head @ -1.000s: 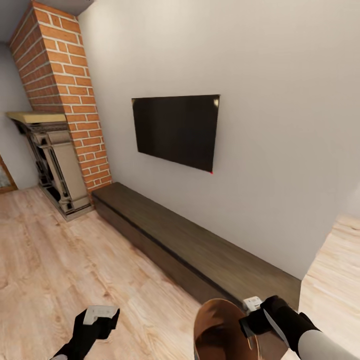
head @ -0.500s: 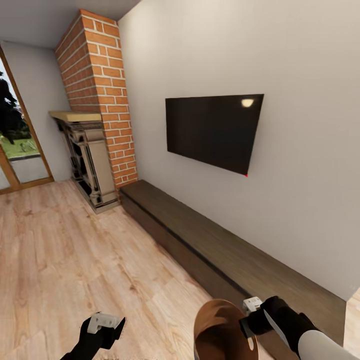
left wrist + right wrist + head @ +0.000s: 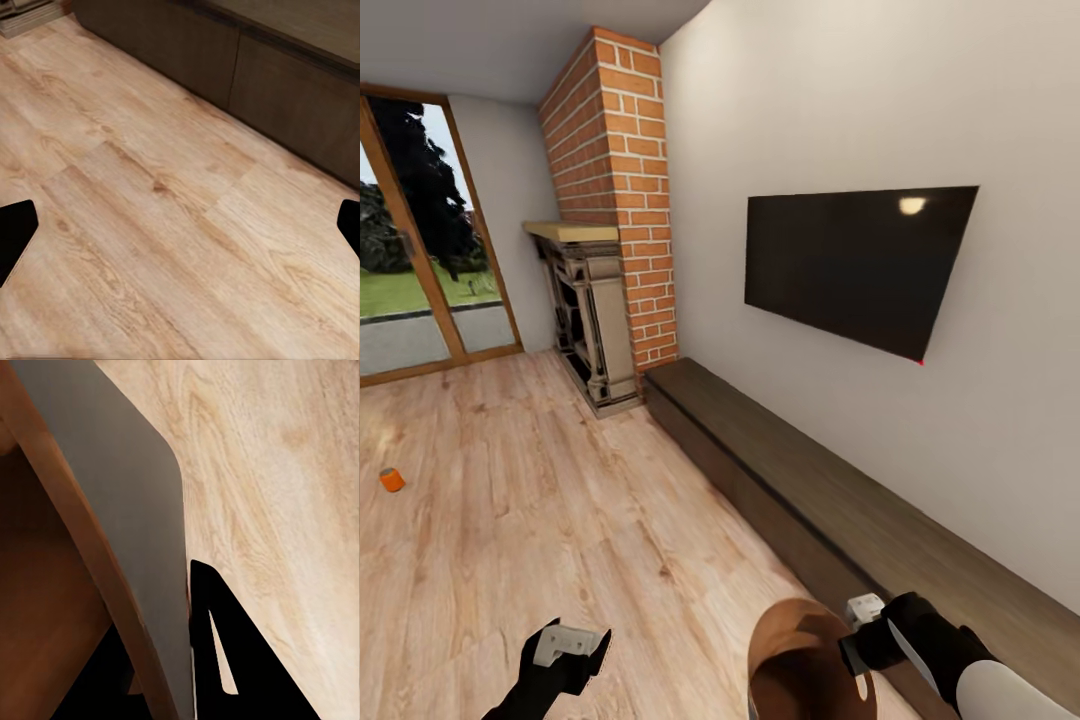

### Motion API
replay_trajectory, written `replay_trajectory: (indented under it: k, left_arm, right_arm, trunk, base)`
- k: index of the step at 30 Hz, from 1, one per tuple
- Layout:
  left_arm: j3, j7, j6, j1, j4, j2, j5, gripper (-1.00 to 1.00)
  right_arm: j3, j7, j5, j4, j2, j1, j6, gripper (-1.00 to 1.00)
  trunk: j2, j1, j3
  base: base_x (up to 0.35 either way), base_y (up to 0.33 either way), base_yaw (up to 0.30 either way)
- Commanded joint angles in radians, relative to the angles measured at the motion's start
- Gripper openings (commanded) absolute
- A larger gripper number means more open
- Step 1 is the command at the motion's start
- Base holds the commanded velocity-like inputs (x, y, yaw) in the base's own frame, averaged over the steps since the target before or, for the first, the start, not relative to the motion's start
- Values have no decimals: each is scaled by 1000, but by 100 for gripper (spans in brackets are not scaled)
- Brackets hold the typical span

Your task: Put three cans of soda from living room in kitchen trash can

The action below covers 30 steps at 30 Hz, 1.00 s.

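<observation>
Right claw clamps trash can rim, left claw wide open, empty; turning fast w/ rim-only grip could drop it before soda can.

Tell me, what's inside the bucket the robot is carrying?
The bin shows a coppery brown inside wall with no can on it. Its bottom is cut off from view. One can lies on the floor.

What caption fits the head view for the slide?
Right tool carrying the trash can by its rim; one orange soda can on the living-room floor ahead.
</observation>
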Motion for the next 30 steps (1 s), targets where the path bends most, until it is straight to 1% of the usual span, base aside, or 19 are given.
replay_trajectory:
  k: [1,12,23,30]
  left_arm:
    - [0,0,-3,0,1,0,-1,100]
    - [-1,1,-7,0,2,0,-1,100]
    - [-3,2,-7,0,1,-1,0,100]
    - [-3,5,-7,-1,0,-1,0,100]
  right_arm:
    - [-3,7,-17,0,0,0,5,-100]
    - [-1,7,-17,0,2,0,4,-100]
    - [0,6,-17,0,2,0,3,-100]
    - [0,6,-17,1,3,0,3,-100]
  trunk:
    - [0,0,0]
    - [0,0,0]
    - [0,0,0]
    - [0,0,0]
  base:
    - [78,116,163]
    - [78,100,49]
    - [57,28,225]
    - [-166,108,255]
